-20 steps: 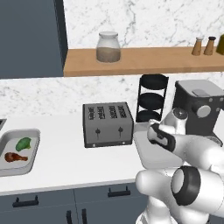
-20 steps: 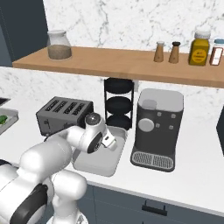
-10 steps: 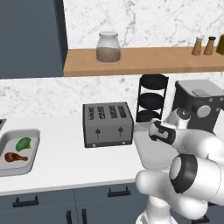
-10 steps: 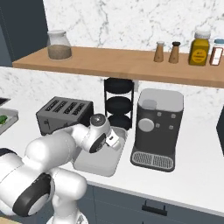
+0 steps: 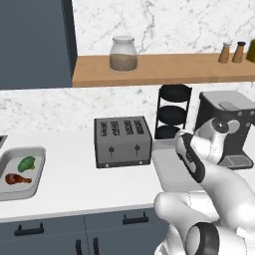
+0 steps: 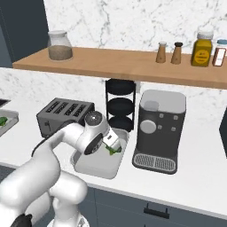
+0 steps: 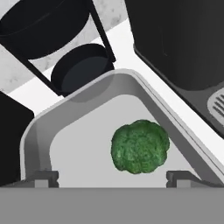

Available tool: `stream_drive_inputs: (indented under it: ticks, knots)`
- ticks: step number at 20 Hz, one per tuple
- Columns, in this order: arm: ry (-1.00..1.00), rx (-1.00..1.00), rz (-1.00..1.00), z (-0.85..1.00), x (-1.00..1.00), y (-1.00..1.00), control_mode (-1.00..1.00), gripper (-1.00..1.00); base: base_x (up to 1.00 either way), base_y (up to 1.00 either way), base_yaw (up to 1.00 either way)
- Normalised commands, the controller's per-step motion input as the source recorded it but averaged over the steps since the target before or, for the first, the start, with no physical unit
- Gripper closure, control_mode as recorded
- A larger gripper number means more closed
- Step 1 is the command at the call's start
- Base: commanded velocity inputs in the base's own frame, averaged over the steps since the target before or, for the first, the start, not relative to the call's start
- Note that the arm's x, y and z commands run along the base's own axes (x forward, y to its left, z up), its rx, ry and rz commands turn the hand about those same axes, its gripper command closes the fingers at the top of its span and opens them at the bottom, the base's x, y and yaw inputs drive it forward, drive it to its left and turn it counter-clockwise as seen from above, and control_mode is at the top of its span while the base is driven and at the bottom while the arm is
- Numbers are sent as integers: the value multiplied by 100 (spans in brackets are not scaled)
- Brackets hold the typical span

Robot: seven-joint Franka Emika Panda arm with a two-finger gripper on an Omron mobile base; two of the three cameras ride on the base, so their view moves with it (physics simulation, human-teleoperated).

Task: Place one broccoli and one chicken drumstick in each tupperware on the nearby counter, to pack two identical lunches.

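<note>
Broccoli (image 7: 140,147) lying loose on the floor of the near tupperware (image 7: 39,131), below my pincer (image 7: 112,177), whose two dark fingertips (image 7: 46,177) stand spread wide to either side of it and touch nothing. A second ago the jaws were much narrower; they have just sprung apart, so I judge the floret released and this container now lacking only its drumstick. The floret is a bumpy, dark-green dome, matte and irregular. The container is smooth light grey, shallow, with rounded corners and a raised rim; it sits on the white counter (image 5: 64,187) between the grey slotted toaster (image 5: 122,141) and the coffee machine (image 6: 159,128), just before the black tiered rack (image 6: 120,104). Far along the counter, the second tupperware (image 5: 37,187) holds its own broccoli (image 5: 27,163) beside a glossy reddish-brown chicken drumstick (image 5: 17,179), plump end tapering to thin bone.
</note>
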Motion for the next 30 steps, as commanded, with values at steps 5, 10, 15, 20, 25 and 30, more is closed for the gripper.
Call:
stream_drive_inputs:
  ticks: [5,10,15,20,25,30]
  knots:
    - [0,-14,7,45,-100,52,-100,-100,0,0,0]
    - [-6,-21,19,28,-100,71,-100,-100,0,0,0]
    - [-24,-27,26,35,-95,50,-100,-100,0,0,0]
    - [-23,-19,23,4,-99,10,-100,-100,0,0,0]
    - [-27,-13,14,-29,-100,9,-100,-100,0,0,0]
    - [0,0,0,0,0,0,100,-100,-94,-40,1]
